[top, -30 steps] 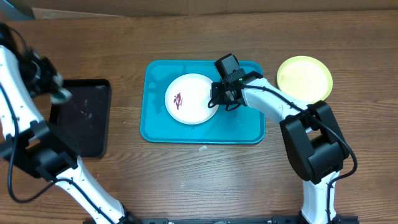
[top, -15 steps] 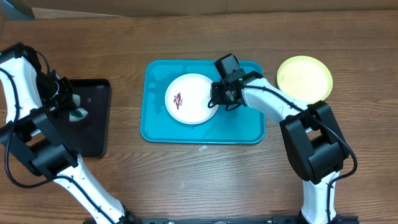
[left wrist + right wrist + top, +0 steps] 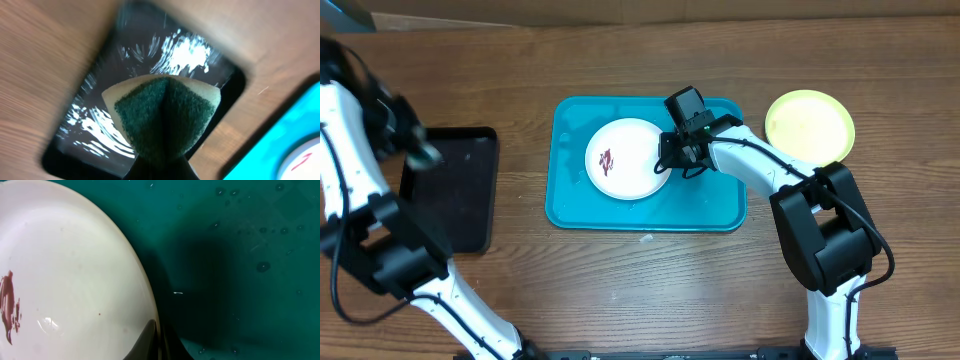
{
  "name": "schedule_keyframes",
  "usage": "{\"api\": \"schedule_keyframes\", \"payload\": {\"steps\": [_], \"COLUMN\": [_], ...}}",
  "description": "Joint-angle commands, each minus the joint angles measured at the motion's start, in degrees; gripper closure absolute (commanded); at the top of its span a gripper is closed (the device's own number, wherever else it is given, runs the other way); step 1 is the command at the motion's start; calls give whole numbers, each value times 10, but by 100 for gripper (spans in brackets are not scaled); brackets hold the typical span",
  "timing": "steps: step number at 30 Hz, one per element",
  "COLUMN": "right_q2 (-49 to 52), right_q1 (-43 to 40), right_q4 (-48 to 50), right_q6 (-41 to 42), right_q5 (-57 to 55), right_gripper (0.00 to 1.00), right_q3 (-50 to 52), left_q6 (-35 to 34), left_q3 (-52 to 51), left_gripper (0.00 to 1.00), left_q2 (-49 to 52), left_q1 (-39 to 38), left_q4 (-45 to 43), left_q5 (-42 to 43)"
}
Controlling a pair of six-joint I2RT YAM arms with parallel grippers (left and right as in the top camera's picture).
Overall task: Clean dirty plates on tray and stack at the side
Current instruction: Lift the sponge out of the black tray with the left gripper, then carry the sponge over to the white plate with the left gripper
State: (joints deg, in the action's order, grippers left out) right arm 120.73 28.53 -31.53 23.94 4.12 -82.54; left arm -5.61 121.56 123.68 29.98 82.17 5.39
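Right gripper [image 3: 668, 152] is pinched on the right rim of the white plate [image 3: 620, 160], which I see lying slightly left of centre in the tray [image 3: 710, 208]. That arm reaches in over the tray's right edge, elbow bent. Well left of the tray, the left gripper [image 3: 420, 153] clamps a folded sponge [image 3: 165, 112] above the black tray [image 3: 460, 215]. The yellow-green plate [image 3: 809, 125] sits just beyond the tray's upper right corner.

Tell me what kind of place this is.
Probably a robot test bench staged for dishwashing: a wooden table, a blue tray holding a smeared white plate, and a scrub sponge above a black tray.
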Motion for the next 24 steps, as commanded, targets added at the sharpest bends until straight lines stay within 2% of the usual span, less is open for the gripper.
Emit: {"api": "schedule_keyframes", "payload": {"steps": [1, 5, 9, 11, 13, 20, 24], "right_q2": [8, 8, 8, 8, 8, 8, 8], "right_q1": [0, 0, 0, 0, 0, 0, 0], "right_q4": [-2, 2, 2, 2, 2, 4, 8], "right_q6": [1, 1, 1, 1, 2, 3, 20], "right_q5": [-6, -2, 17, 22, 27, 37, 37], "right_gripper": [96, 96, 96, 96, 96, 96, 96], "right_q3": [-7, -7, -7, -7, -7, -7, -7], "left_q6": [-4, -3, 37, 43, 43, 44, 27], "left_q3": [-37, 68, 227, 277, 299, 243, 143], "left_gripper": [96, 96, 96, 96, 96, 96, 96], "left_q2": [16, 14, 14, 14, 11, 16, 17], "left_q1": [2, 3, -3, -15, -37, -168, -259], "left_q4": [8, 70, 137, 146, 146, 138, 71], "left_q5": [33, 91, 234, 299, 323, 310, 256]}}
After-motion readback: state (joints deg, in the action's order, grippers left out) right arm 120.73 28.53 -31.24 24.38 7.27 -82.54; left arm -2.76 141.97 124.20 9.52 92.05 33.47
